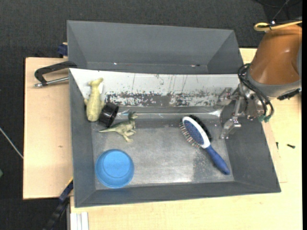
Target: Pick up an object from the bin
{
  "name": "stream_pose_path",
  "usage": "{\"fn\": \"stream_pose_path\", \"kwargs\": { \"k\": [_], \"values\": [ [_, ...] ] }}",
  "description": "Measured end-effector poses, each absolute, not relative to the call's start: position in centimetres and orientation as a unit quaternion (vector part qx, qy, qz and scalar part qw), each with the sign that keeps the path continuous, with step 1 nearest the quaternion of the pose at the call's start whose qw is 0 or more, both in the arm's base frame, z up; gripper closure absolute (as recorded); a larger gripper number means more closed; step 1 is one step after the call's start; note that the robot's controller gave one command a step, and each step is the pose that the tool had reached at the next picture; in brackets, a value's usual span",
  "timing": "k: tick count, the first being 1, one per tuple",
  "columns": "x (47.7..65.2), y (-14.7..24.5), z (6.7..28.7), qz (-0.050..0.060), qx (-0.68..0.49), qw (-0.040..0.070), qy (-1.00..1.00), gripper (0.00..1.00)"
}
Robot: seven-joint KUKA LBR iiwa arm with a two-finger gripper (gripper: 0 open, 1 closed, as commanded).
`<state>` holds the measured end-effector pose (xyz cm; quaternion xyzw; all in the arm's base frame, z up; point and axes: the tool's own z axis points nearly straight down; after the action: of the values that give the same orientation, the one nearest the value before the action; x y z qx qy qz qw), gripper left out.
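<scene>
Arm is reaching into the grey metal bin from the right, its orange wrist cover sitting above the bin's right rim and dark cables looping beneath it. Gripper is hanging low at the right side of the bin, close to the right wall where the floor is meeting the back slope; whether the claw is released or clenched cannot be told from this angle. Nearest item is a hairbrush lying flat on the floor in the right half of the bin, its white-rimmed oval head with dark bristles pointing up-left and its blue handle running down-right toward the front right corner. Gripper is standing just right of the brush head and above the handle, near but apart from it. Remaining items are sitting well apart on the left side: a yellowish whale-shaped toy is leaning along the left wall near the back, a black cylindrical cap is lying touching its lower end, a small tan dinosaur figure is lying just below and right of the cap, and a round blue bowl is resting open side up in the front left corner.
</scene>
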<state>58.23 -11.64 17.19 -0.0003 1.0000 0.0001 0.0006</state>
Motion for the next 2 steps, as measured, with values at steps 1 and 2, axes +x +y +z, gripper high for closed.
{"fn": "stream_pose_path", "kwargs": {
  "k": [1, 2],
  "values": [
    [59.97, -3.75, 7.42, 0.002, -0.224, -0.002, 0.975, 0.00],
    [60.01, -3.78, 7.48, 0.002, -0.223, -0.001, 0.975, 1.00]
  ]
}}
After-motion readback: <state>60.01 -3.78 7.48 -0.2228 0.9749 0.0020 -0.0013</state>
